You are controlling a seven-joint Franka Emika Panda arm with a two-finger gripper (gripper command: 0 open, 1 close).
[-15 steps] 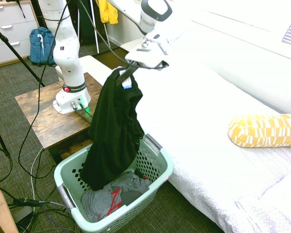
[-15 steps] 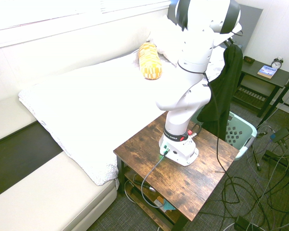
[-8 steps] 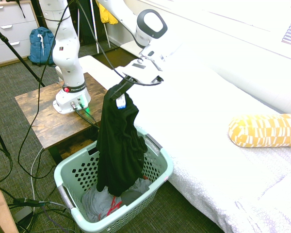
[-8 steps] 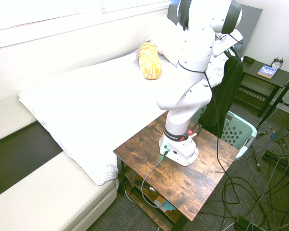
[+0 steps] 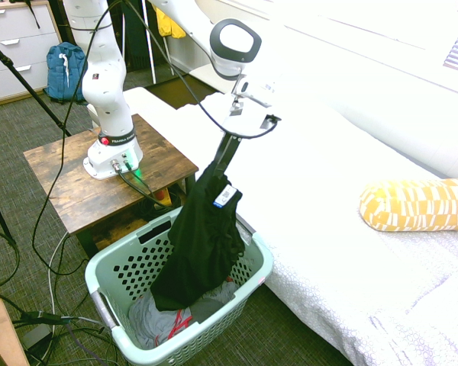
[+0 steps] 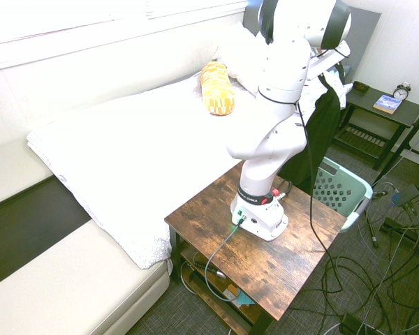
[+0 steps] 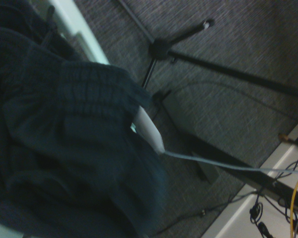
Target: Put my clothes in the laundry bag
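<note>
First exterior view, centre frame: fingers (image 5: 223,156) clenched on black garment (image 5: 202,244), hem trailing into mint laundry basket (image 5: 248,271) at lower left, over grey garment (image 5: 156,320). Second exterior view, right side: black garment hanging behind arm, above basket (image 6: 339,190) beside bench (image 6: 265,258). Wrist view: dark cloth (image 7: 64,148) filling left half.

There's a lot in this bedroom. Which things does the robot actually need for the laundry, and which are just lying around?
For the job:
- black garment, hanging from the gripper
- mint-green laundry basket, its lower end already inside

Just lying about:
- grey garment with red stripes in the basket
- yellow patterned cushion on the bed
- blue backpack
- alarm clock
</note>
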